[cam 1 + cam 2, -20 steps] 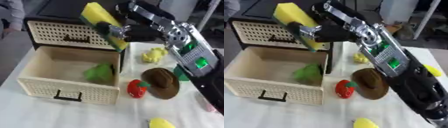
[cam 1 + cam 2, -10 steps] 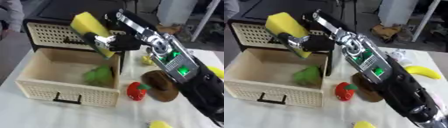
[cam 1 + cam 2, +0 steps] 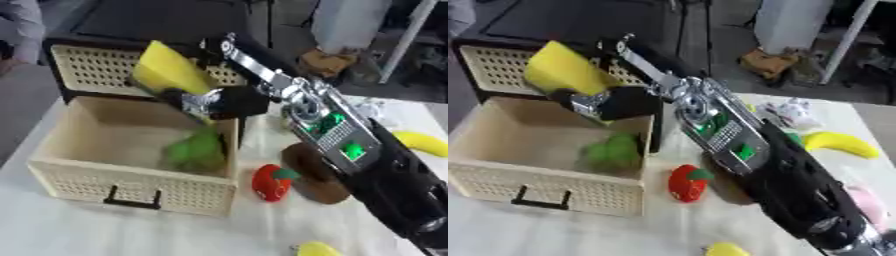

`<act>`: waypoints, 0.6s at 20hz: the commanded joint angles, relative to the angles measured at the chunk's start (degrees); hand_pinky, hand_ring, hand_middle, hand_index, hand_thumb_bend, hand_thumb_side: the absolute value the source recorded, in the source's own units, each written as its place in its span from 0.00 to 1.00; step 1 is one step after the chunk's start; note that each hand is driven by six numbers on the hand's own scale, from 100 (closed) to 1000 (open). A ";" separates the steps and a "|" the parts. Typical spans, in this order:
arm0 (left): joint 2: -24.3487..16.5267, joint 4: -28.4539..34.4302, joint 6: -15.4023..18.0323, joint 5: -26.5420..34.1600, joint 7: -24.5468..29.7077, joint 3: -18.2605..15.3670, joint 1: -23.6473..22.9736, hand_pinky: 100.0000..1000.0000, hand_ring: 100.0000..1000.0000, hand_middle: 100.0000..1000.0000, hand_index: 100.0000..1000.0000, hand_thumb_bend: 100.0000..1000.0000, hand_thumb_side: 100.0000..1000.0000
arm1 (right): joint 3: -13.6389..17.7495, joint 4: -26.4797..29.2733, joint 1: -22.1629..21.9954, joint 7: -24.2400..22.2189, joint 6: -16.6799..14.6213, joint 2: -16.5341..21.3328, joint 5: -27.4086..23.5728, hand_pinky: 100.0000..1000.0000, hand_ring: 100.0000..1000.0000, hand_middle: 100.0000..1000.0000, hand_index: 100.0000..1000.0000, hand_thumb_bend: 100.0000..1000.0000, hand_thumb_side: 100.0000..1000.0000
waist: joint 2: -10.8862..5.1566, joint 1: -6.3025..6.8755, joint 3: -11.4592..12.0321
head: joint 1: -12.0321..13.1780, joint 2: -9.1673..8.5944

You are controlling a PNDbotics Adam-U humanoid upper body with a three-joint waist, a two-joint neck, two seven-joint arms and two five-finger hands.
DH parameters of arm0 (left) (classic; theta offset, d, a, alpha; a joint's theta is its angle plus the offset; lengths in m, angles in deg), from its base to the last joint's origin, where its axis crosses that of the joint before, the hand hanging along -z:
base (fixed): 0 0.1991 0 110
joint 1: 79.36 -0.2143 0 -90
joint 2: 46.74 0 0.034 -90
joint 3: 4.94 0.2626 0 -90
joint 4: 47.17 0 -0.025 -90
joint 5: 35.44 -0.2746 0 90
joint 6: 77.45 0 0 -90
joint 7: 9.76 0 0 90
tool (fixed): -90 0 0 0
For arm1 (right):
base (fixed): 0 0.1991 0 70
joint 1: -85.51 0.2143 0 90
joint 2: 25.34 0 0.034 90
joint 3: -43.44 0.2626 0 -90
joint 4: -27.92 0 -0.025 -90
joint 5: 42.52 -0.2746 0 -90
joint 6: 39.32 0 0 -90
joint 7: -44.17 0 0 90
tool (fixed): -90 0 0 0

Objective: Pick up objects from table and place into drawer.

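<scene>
Yellow sponge block (image 3: 168, 70) is clamped in the curled fingers of the right hand (image 3: 214, 101), held tilted above the open drawer (image 3: 131, 187) near the desk's (image 3: 52, 235) left edge. A green object (image 3: 197, 151) lies inside the drawer. A red apple-shaped toy (image 3: 272, 182) and a brown object (image 3: 308, 172) sit just beside the drawer's right wall.

Right arm stretched forward — right hand (image 3: 203, 101) curled, gripping.

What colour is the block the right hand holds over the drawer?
Yellow; the block shows best in the right eye view.
</scene>
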 commanded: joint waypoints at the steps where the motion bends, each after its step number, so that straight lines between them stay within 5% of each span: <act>1: -0.83 0.76 0.11 0.15 0.12 -0.52 0.81 0.63 0.69 0.70 0.74 0.04 0.98 | 0.44 0.53 0.35 -3.37 -0.90 0.94 1.63 0.82 0.99 0.63 0.90 0.59 0.58 | -0.98 0.43 -0.14 | -0.04 -0.35; 12: -0.85 0.76 0.12 0.09 0.00 -0.68 0.41 0.63 0.69 0.70 0.74 0.04 0.98 | 2.01 2.91 -0.35 -5.66 -0.67 1.22 1.90 0.82 0.99 0.62 0.87 0.59 0.60 | -1.04 0.65 -0.53 | 0.23 -0.09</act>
